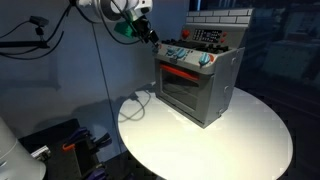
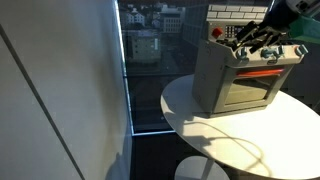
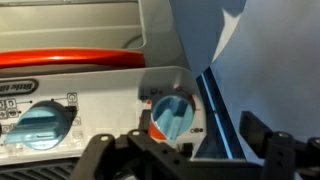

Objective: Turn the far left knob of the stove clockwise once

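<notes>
A grey toy stove (image 1: 205, 85) with an orange oven handle stands on a round white table (image 1: 240, 140); it also shows in an exterior view (image 2: 235, 85). In the wrist view, which looks upside down, a blue knob (image 3: 170, 115) on an orange base sits at the end of the control panel, next to the stove's edge. A second blue knob (image 3: 40, 125) lies further along the panel. My gripper (image 3: 190, 155) is open, its dark fingers apart and in front of the end knob without touching it. In both exterior views the gripper (image 1: 150, 33) (image 2: 250, 40) hovers at the stove's upper front corner.
The thin shadow of a cable (image 1: 135, 100) runs across the table beside the stove. Black equipment (image 1: 60, 140) stands below the table edge. A window with a city view (image 2: 150, 40) is behind the table, with a white wall (image 2: 60, 90) beside it.
</notes>
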Controlling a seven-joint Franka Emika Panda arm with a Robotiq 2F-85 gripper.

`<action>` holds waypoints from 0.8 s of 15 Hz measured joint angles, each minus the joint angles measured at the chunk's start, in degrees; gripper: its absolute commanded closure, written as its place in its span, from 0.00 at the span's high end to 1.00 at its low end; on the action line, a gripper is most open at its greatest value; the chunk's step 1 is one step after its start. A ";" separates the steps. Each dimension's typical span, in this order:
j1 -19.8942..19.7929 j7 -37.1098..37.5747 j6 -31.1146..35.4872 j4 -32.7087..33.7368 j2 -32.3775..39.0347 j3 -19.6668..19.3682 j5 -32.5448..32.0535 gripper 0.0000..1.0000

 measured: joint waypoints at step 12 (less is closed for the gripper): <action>0.00 0.00 0.00 0.03 0.00 0.00 0.02 0.72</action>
